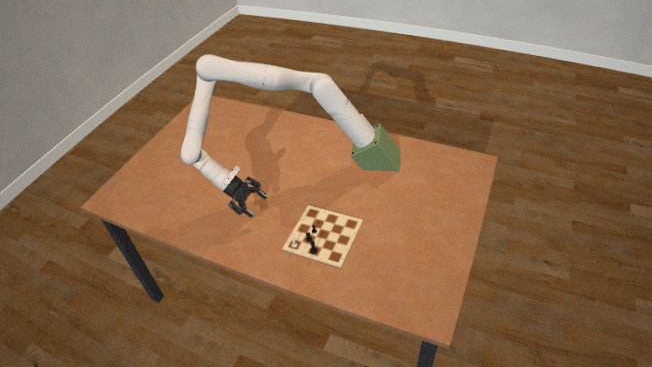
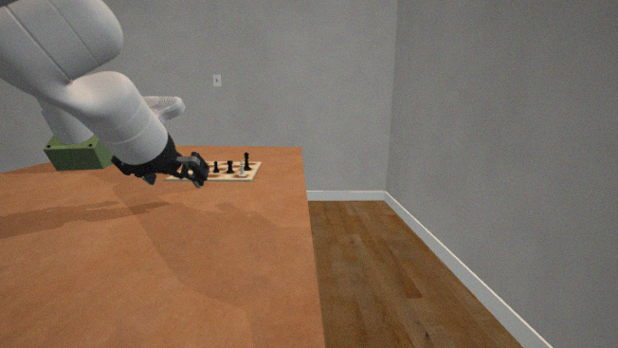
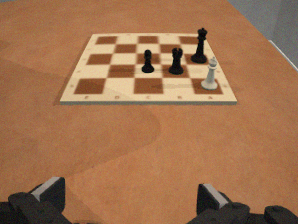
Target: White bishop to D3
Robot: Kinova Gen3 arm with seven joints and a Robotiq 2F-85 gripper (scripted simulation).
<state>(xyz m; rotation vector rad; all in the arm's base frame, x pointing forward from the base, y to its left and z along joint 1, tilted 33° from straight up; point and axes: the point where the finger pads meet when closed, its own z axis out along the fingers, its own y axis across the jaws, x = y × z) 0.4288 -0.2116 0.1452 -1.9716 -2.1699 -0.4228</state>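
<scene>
The place reads as a bare, plain room set up for testing a robot arm, not a lived-in home. Grey walls (image 1: 100, 19) meet at a corner behind the table (image 1: 425, 239), with a white skirting board (image 1: 450, 36) running along their foot and wood plank flooring (image 1: 550, 159) all around the table. A single wall switch plate (image 2: 217, 80) sits on the wall beyond the table's far end. On the table, a green pedestal (image 1: 382, 151) carries the white arm (image 1: 270, 78), with a small chessboard (image 1: 350, 239) near it
</scene>
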